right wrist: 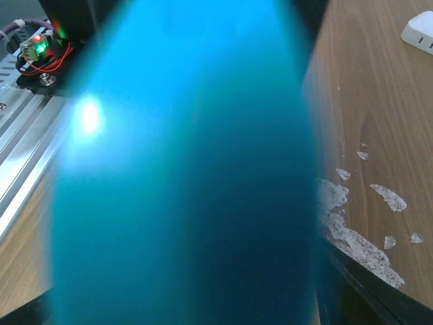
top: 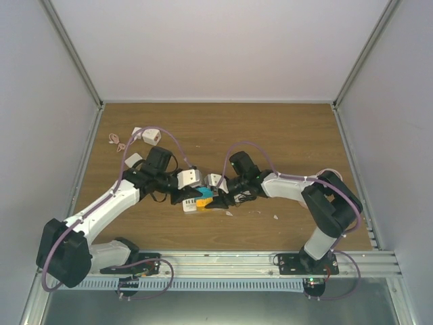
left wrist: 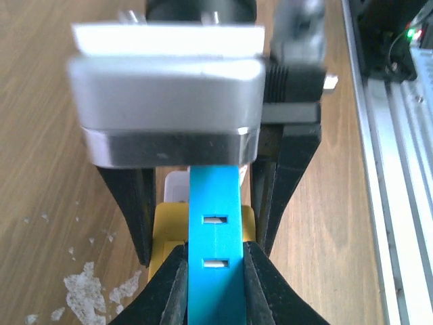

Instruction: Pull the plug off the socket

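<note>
Top external: plug-and-socket assembly (top: pixel 199 199) lengthwise left-right.

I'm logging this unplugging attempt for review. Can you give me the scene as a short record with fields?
left gripper: shut on the blue slotted piece
right gripper: facing the left one at mid-table; grip unclear
yellow piece: right next to the blue one, touching it
right wrist view: filled by blurred blue
white block: far left, apart from both arms
table: wood, with white flecks near the work
</note>
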Controlling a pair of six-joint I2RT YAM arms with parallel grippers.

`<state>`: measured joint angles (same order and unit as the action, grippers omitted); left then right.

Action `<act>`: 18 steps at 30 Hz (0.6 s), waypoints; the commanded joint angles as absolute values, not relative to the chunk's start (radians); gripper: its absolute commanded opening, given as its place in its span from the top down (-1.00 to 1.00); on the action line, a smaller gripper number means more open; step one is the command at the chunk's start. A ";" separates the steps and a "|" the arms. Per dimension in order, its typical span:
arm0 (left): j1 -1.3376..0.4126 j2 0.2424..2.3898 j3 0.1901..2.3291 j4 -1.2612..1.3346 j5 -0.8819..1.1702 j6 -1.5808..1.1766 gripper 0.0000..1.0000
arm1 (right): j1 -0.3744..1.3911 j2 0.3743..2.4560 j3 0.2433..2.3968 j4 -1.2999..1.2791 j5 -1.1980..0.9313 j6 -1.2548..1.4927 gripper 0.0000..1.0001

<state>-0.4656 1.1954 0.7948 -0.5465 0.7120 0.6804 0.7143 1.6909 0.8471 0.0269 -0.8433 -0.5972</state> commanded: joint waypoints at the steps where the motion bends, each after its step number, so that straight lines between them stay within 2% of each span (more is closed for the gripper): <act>1: -0.425 1.196 0.868 -0.511 0.878 0.661 1.00 | 0.715 1.731 0.839 0.005 -0.794 -0.617 0.17; 9: -0.398 1.204 0.873 -0.545 0.873 0.686 1.00 | 0.715 1.730 0.844 0.005 -0.799 -0.613 0.12; 18: -0.298 1.187 0.912 -0.657 0.917 0.749 1.00 | 0.699 1.657 0.904 -0.042 -0.824 -0.597 -0.39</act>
